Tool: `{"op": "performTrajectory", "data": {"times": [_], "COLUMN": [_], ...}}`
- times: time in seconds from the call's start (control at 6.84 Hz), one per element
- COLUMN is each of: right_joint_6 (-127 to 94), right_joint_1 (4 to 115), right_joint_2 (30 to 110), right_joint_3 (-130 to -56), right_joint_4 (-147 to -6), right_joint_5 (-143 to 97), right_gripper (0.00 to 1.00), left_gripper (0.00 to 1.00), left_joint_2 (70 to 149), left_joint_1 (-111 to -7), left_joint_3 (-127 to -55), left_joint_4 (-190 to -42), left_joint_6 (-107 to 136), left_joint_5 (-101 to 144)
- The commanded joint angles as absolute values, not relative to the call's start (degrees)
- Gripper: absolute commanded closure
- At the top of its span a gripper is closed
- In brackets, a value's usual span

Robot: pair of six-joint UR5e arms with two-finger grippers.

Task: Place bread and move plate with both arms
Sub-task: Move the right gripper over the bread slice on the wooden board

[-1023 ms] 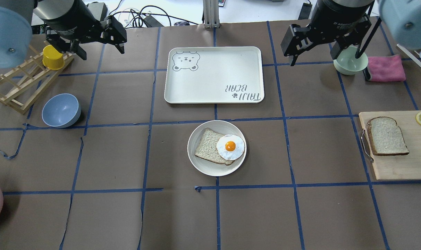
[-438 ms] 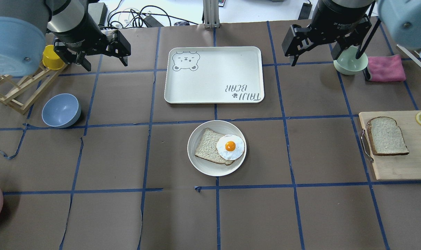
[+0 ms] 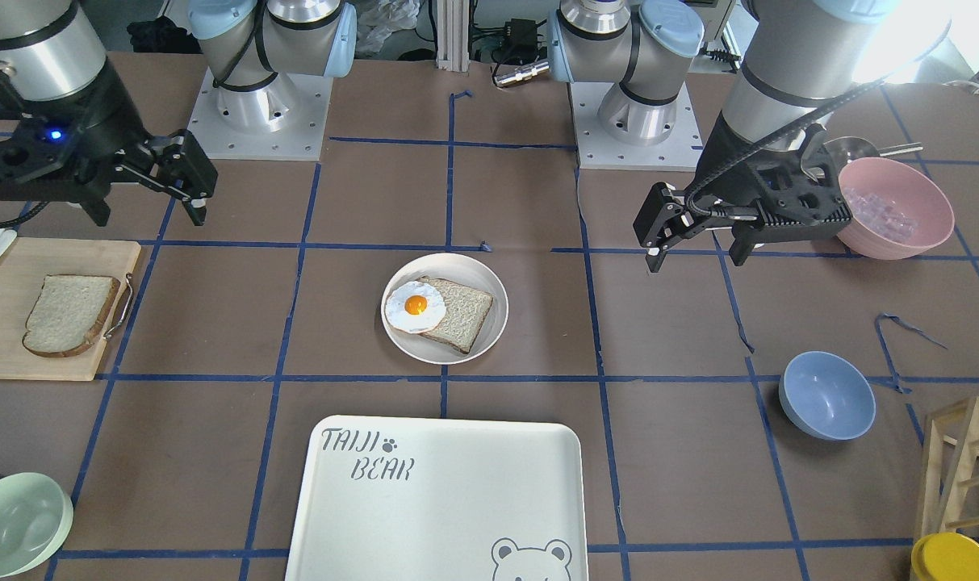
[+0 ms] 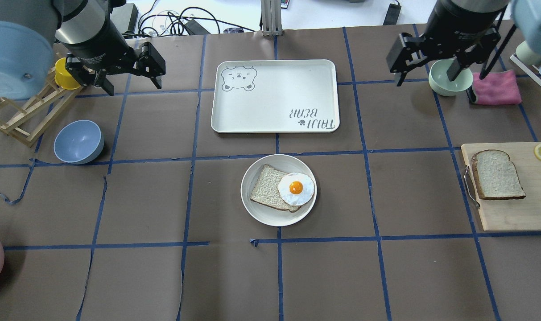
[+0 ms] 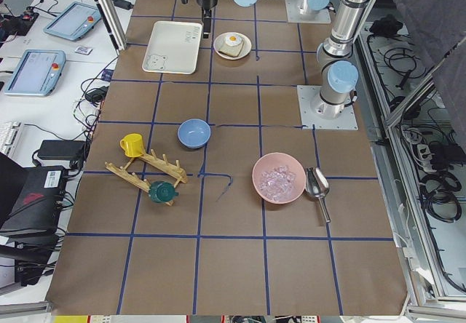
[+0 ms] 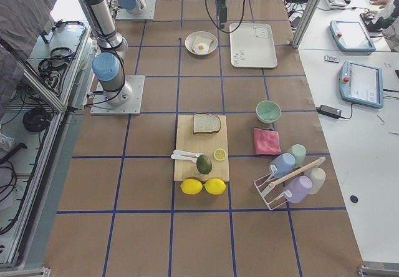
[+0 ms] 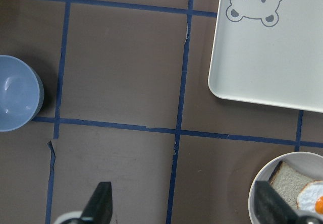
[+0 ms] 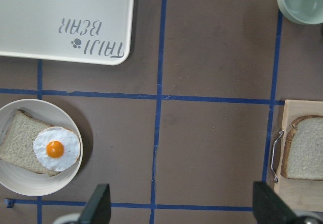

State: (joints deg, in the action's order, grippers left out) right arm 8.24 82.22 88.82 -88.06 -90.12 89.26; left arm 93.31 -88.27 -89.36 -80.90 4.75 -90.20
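Left gripper (image 4: 134, 84) hung well beyond and left of the plate (image 4: 258, 213), fingers spread wide, nothing held. Plate sat on the tabletop, bear tray (image 4: 274, 96) just beyond it; it carried a squarer slice (image 4: 265, 189) and a fried egg (image 4: 296, 188). Right gripper (image 4: 425, 76) hung well beyond and right of the plate, fingers wide apart, empty. Bread (image 4: 497, 174) lay flat on the cutting board (image 4: 511, 214), far right of the plate, untouched. Judged: nothing done yet; bread placing and plate move both remained.

"TAIJI BEAR" on tray (image 3: 457, 500)
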Motion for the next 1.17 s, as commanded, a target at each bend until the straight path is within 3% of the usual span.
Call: {"op": "performTrajectory", "data": {"times": [0.0, 0.44, 1.02], "right_joint_6": [15.7, 33.3, 38.6], "right_joint_1": [68.4, 49.5, 44.4], "right_joint_2": [88.8, 82.0, 72.2], "right_joint_3": [-93.7, -105.4, -107.3], "right_joint_4": [-89.7, -103.9, -112.6], "right_joint_5": [83.4, 83.0, 80.7], "right_gripper": [0.00, 0.00, 0.00], "left_gripper": [0.00, 0.00, 0.00], "left_joint_2": [93.3, 94.8, 94.4], "left_joint_1": [-88.2, -88.2, -89.0], "left_joint_3": [-89.7, -89.6, -87.4], "left_joint_4": [-81.4, -78.8, -88.4], "left_joint_6": [4.7, 1.4, -1.7], "left_joint_5": [-90.6, -92.4, -91.6]}}
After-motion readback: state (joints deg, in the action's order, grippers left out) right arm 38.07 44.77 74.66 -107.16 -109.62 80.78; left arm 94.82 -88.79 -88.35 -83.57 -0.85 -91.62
